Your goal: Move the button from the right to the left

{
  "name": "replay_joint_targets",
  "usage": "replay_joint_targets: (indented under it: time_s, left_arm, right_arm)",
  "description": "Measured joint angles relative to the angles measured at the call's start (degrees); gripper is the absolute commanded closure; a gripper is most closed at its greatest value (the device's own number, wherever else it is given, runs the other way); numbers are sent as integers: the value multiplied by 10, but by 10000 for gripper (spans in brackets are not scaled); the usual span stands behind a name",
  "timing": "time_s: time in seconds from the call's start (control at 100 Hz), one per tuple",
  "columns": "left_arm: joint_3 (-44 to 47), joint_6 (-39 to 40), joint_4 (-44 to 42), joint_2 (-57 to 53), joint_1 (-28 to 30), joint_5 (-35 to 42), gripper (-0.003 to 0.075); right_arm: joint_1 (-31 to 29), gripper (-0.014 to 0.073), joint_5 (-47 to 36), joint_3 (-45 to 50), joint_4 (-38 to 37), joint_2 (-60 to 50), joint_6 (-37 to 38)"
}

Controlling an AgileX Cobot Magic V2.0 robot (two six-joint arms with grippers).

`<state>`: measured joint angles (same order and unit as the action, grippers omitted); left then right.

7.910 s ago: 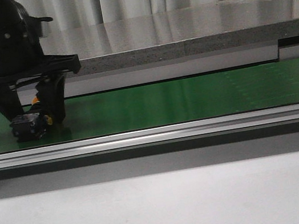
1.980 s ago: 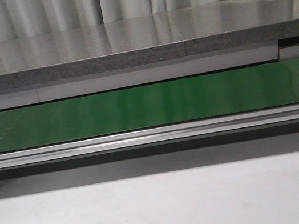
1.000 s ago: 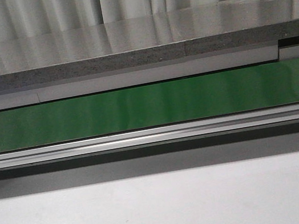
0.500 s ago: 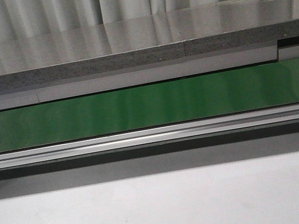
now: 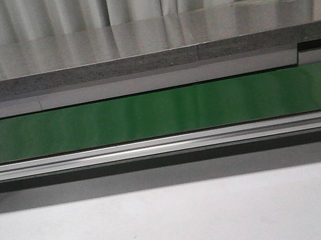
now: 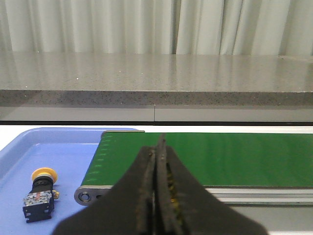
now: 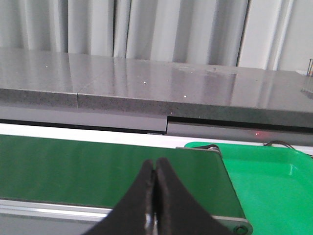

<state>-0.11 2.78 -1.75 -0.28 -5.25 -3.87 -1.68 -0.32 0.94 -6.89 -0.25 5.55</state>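
On the blue tray (image 6: 19, 152), beside the end of the green belt (image 6: 220, 156), the button (image 6: 40, 195) lies alone.
Its yellow cap points away from the camera, apparently on its side. The left gripper (image 6: 156, 196) hangs short of the belt's near edge, fingers pressed together on nothing; the right gripper (image 7: 154, 196) is likewise closed and bare, near a green tray (image 7: 274, 181).

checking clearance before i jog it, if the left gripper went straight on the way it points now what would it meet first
Most likely the green belt. The left gripper, fingers closed together, points over its left end toward the grey stone ledge behind. The button in the blue tray lies off to one side. Depth is unclear.
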Motion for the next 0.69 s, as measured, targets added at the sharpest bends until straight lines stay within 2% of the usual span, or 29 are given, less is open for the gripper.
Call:
replay_joint_targets:
  time_s: [0.69]
  left_arm:
    - [0,0,0,0,0,-1,741]
  right_arm:
    - [0,652,18,6,0,-3,1]
